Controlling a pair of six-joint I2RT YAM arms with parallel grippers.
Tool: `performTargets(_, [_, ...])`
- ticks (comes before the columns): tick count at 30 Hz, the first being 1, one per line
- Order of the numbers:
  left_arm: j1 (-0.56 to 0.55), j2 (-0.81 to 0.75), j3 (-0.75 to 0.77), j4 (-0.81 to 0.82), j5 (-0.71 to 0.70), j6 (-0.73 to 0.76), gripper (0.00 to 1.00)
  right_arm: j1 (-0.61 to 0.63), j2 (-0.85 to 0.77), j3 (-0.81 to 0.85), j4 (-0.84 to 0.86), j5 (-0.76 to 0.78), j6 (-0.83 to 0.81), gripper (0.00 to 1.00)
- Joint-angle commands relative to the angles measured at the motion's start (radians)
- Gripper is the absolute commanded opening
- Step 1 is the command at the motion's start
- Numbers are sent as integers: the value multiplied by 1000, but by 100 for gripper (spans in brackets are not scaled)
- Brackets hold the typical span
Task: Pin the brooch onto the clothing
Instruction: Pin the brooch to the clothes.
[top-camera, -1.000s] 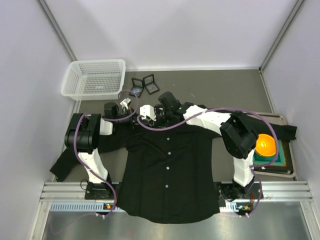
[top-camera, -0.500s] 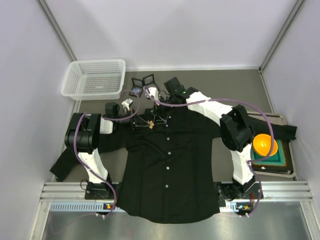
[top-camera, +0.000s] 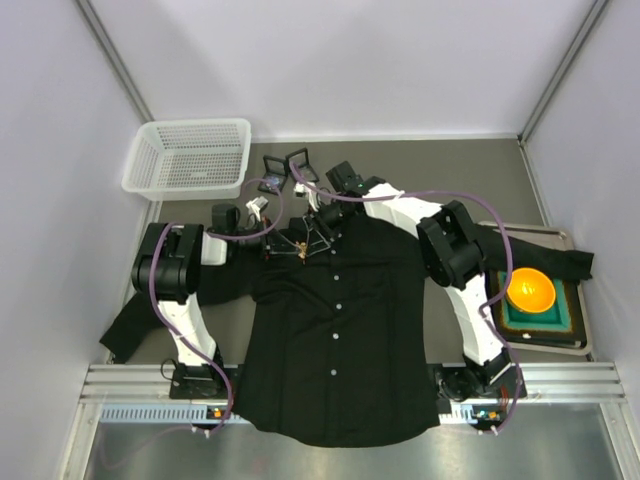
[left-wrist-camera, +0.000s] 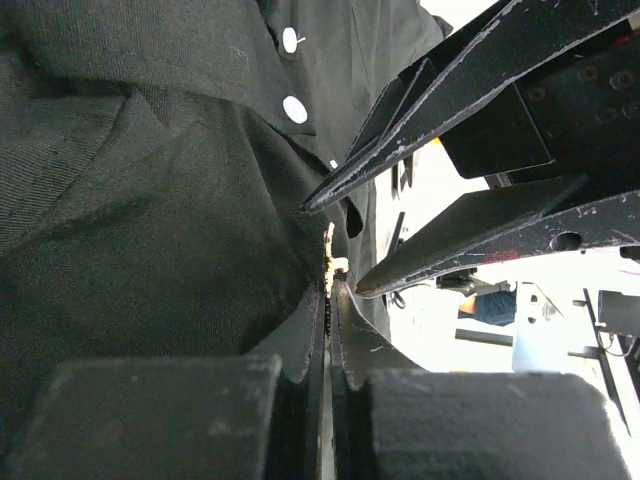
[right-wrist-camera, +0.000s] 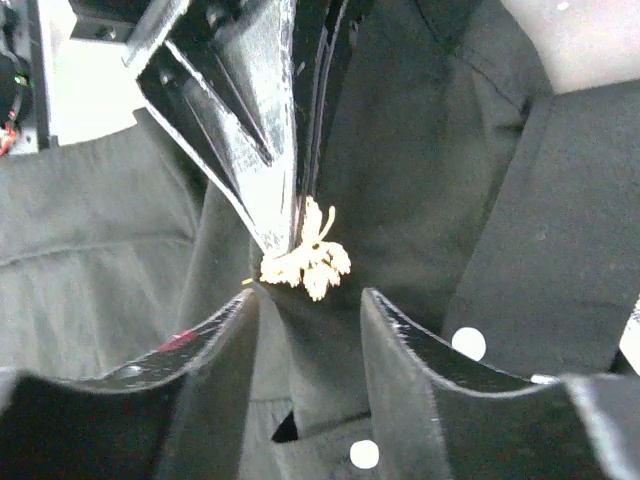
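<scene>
White basket (top-camera: 150, 165) far left; two small black cases (top-camera: 297, 161), perhaps, nearby; orange bowl (top-camera: 531, 289) on tray (top-camera: 562, 320).

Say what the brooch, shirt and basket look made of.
Brooch: pale gold, probably metal, though painted plastic can't be excluded; thin, leafy cut-out shape.
Shirt: black matte woven cloth; soft folds, and a fine weave shows in the left wrist view.
Basket: white moulded plastic, by its rigid lattice walls.
</scene>
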Motion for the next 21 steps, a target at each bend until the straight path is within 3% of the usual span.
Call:
performTargets(1, [-4, 18, 23, 62, 47, 28, 0, -8, 17, 64, 19, -94, 46, 41])
performTargets(5, [-4, 27, 23, 76, 50, 28, 0, -8, 23, 53, 35, -111, 48, 26])
performTargets(6, [-4, 29, 22, 79, 50, 27, 0, -8, 23, 53, 37, -113, 48, 18])
performTargets(9, [-4, 34, 17, 126, 59, 5, 0, -10, 20, 47, 43, -125, 42, 14])
performTargets(12, [-4, 41, -3, 218, 71, -62, 0, -8, 26, 49, 57, -119, 51, 15])
performTargets(16, [-4, 49, -12, 256, 74, -84, 0, -10, 32, 46, 65, -125, 62, 30])
performTargets(21, [-4, 58, -20, 294, 80, -101, 0, -8, 40, 42, 77, -140, 77, 30])
